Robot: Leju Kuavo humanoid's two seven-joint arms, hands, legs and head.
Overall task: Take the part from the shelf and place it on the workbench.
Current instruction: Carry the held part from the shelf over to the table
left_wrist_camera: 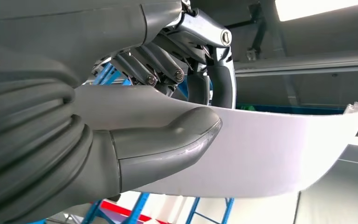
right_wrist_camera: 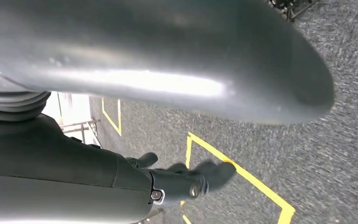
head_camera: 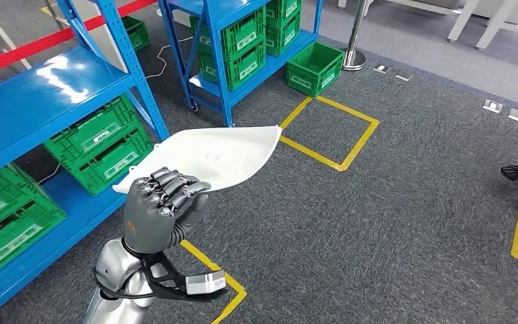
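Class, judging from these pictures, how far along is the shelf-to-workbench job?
Done: the white part is off the blue shelf. In hand: the left robot hand grips its edge above the carpet. Left: reaching a workbench and setting it down.

A warehouse: blue shelving (head_camera: 54,94), green crates (head_camera: 101,145), yellow floor tape (head_camera: 351,145).

My left hand (head_camera: 160,206) is matte grey with smooth, silver-jointed fingers — silver forearm, black wrist bracket, small silver camera block.

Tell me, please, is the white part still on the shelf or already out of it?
Out: the left hand holds the white part in the air above the grey carpet.
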